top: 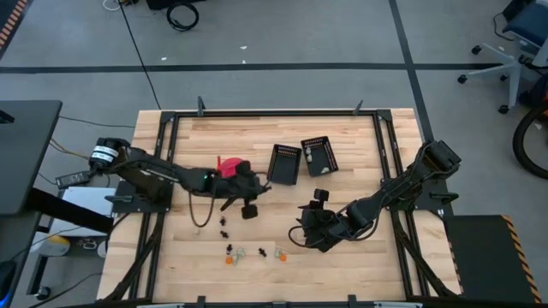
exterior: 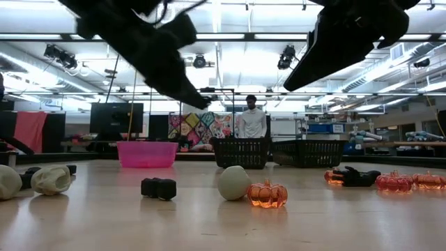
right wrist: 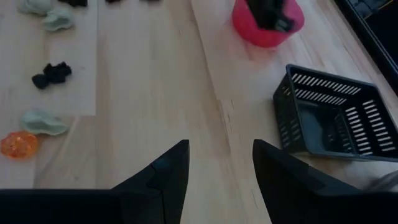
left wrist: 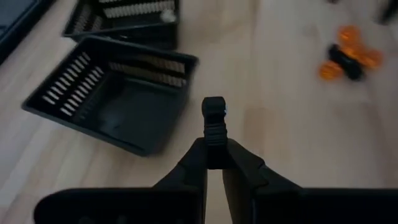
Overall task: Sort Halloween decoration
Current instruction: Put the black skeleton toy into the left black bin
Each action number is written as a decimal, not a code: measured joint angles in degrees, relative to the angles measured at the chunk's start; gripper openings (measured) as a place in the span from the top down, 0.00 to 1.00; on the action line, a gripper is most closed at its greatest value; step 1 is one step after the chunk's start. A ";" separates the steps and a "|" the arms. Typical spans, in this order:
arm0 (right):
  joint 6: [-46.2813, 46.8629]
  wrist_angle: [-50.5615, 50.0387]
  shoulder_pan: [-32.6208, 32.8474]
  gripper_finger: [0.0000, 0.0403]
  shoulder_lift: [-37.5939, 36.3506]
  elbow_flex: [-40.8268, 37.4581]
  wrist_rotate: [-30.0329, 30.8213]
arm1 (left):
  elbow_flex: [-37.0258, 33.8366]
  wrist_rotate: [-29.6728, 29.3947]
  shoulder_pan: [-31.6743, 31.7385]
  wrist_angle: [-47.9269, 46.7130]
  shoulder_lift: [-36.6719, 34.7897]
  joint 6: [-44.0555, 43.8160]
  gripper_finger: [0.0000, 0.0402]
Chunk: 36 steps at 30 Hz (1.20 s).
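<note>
Above the worktop, the left gripper has its fingers pinched on a small black trinket, seen only by its wrist camera, beside two black baskets. Other trinkets lie along the front edge. Rightward, the right gripper hangs spread and empty.
</note>
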 joint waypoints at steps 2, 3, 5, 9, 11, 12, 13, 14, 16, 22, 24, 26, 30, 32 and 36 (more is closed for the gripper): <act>-0.01 0.44 -0.04 0.55 0.00 -0.02 0.09 | 1.12 0.05 1.48 0.54 2.05 -0.47 0.91; -0.04 0.99 -0.04 0.55 0.00 -0.02 0.43 | 1.74 0.09 2.12 0.51 3.03 -0.77 0.91; -0.38 1.88 -0.04 0.55 0.00 -0.02 1.63 | 3.53 0.13 3.37 0.82 5.48 -1.43 0.91; -1.48 3.11 -0.04 0.55 0.00 -0.02 1.77 | 7.62 0.25 5.59 -0.04 9.61 -1.50 0.91; -1.53 3.00 -0.04 0.55 0.00 -0.02 1.62 | 9.54 0.23 6.67 -1.08 11.07 -1.50 0.91; -1.53 2.99 -0.04 0.55 0.00 -0.02 1.61 | 10.65 0.23 7.31 -1.52 11.91 -1.45 0.91; -1.55 3.01 -0.04 0.55 0.00 -0.02 1.64 | 11.72 0.27 7.91 -1.63 12.63 -1.27 0.91; -1.55 3.05 -0.04 0.55 0.00 -0.02 1.64 | 12.51 0.29 8.48 -2.35 13.02 -1.20 0.91; -1.57 3.05 -0.04 0.55 0.00 -0.02 1.64 | 14.23 0.52 9.74 -3.34 14.16 -1.14 0.91; -1.57 3.11 0.19 0.55 0.00 -0.07 1.49 | 15.58 4.16 12.43 -3.69 14.79 -0.99 0.91; -1.80 2.98 0.22 0.55 0.00 -0.07 1.46 | 15.58 4.24 12.88 -3.94 14.79 -1.04 0.91; -1.94 3.05 0.19 0.55 0.00 -0.07 1.48 | 15.58 4.41 13.33 -3.73 14.79 -1.25 0.91; -2.01 3.07 0.20 0.55 0.00 -0.07 1.46 | 15.49 5.17 13.74 -3.54 16.02 -2.07 0.91; -2.01 2.97 0.20 0.55 0.00 -0.07 1.49 | 15.65 5.26 13.54 -1.42 17.66 -2.92 0.91; -1.40 1.01 0.47 0.55 0.00 -0.07 5.26 | 15.51 5.18 12.91 -1.44 20.38 -4.05 0.91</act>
